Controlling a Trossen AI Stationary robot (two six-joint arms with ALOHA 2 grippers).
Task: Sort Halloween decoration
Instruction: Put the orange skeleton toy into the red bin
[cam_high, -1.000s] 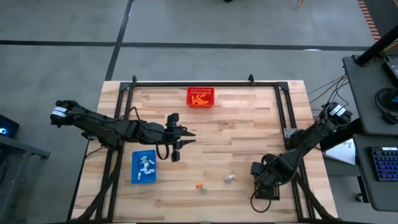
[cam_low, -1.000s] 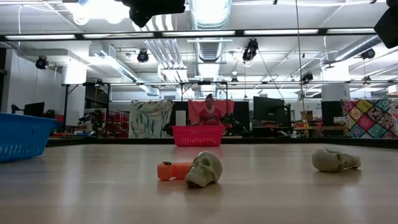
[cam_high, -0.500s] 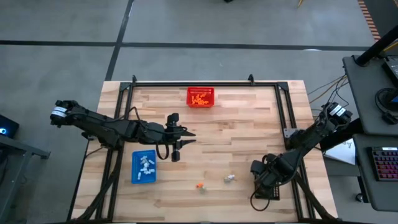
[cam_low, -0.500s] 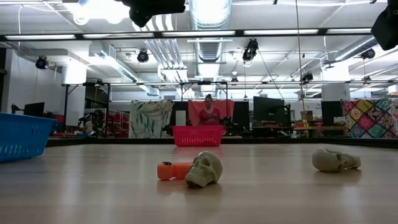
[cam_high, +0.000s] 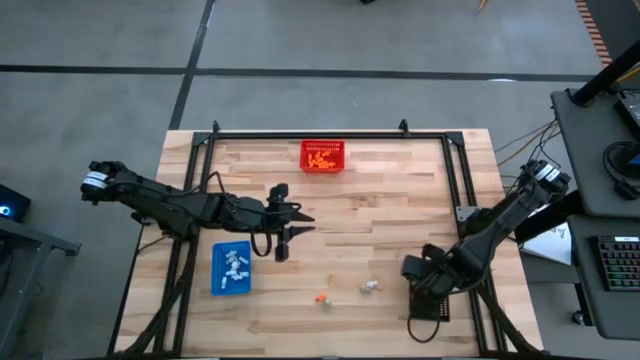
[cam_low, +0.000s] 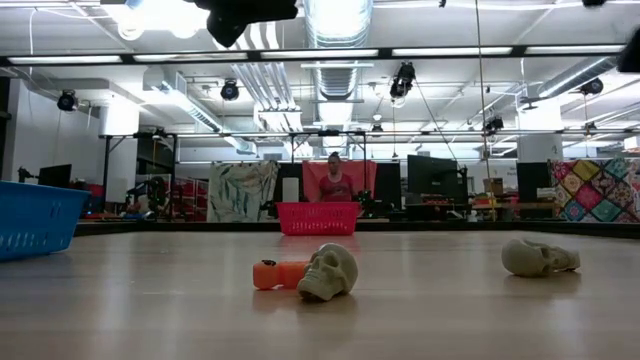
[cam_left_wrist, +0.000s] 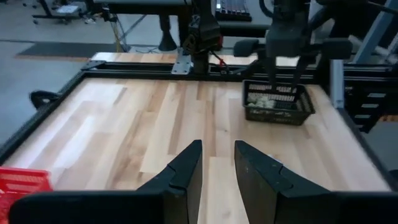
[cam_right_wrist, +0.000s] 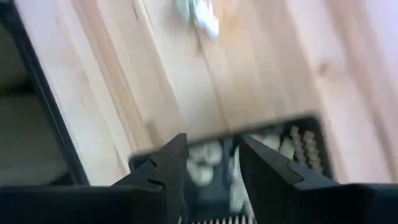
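High view shows a wooden bench (cam_high: 390, 220) seen from above, with two dark robot arms. The right tool (cam_high: 428, 285) sits over a black tray (cam_high: 432, 305) at the near right corner of the bench. In the right wrist view its two fingers (cam_right_wrist: 165, 171) stand apart with nothing between them, directly above pale skull trinkets lying in that tray, so the tool looks released after a drop. Trinkets lie loose on the bare wood near the front edge: a grey-beige skull (cam_high: 370, 287) and, beside it toward the left, a small orange piece (cam_high: 321, 298) with another skull. The low view shows the same kind of pair up close, an orange piece (cam_low: 276, 274) touching a pale skull (cam_low: 329, 271), with a second skull (cam_low: 538, 257) lying on its side farther off. The right-hand skull on the wood lies just beside the right tool, toward the middle of the bench, so the right arm is clearly the nearer one for the next pick. The left tool (cam_high: 283, 232) hangs over the middle of the bench, well apart from the loose trinkets, its fingers (cam_left_wrist: 186, 171) a narrow gap apart and empty. A blue tray (cam_high: 232, 269) with white trinkets sits near the left arm, and a red basket (cam_high: 323, 156) with orange ones stands at the far edge.
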